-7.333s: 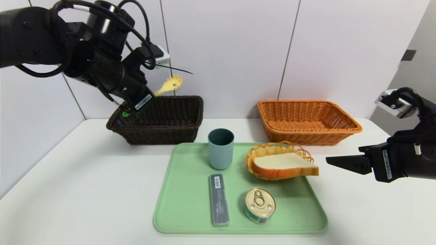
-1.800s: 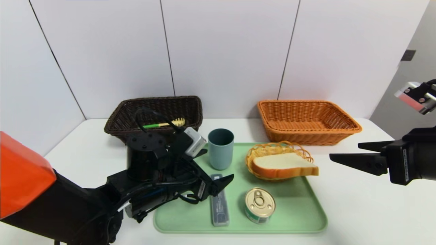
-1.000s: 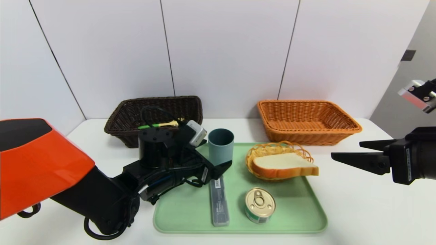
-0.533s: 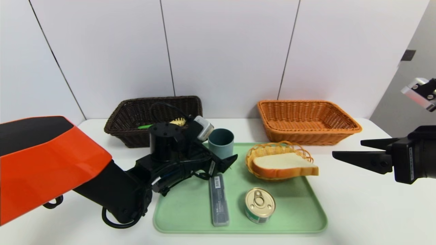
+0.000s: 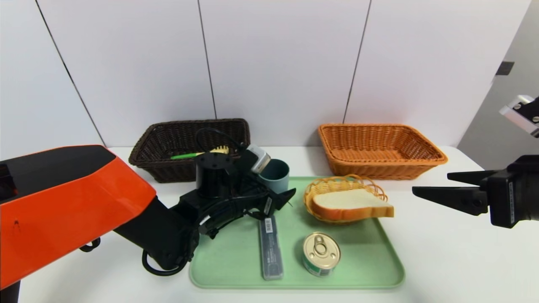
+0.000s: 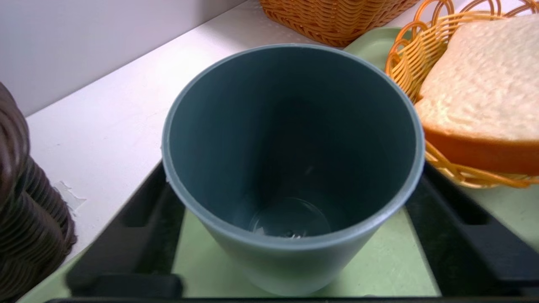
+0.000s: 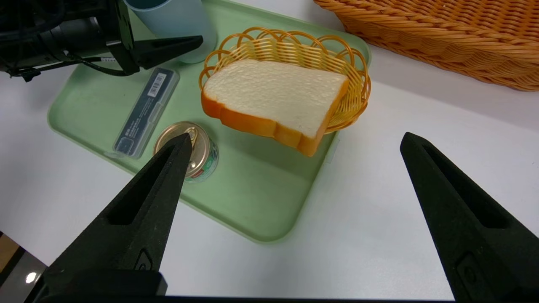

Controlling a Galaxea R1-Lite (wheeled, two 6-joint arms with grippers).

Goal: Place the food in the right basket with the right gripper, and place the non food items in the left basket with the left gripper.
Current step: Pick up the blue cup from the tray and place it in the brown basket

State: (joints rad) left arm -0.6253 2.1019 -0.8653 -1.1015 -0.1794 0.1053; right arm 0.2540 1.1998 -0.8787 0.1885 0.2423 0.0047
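Observation:
A grey-blue cup stands upright at the back of the green tray. My left gripper is open, low over the tray, one finger on each side of the cup and close to its wall. A bread slice lies on a small wicker dish. A gold-lidded can and a long grey case lie near the tray's front. My right gripper hovers open and empty, right of the tray.
The dark brown basket at the back left holds a yellow-and-green utensil. The orange basket stands at the back right with nothing visible inside. My orange left arm covers the table's front left. A white wall closes the back.
My left gripper has moved forward over the tray until its fingers straddle the cup, and they have moved much farther apart. The right arm has barely moved.

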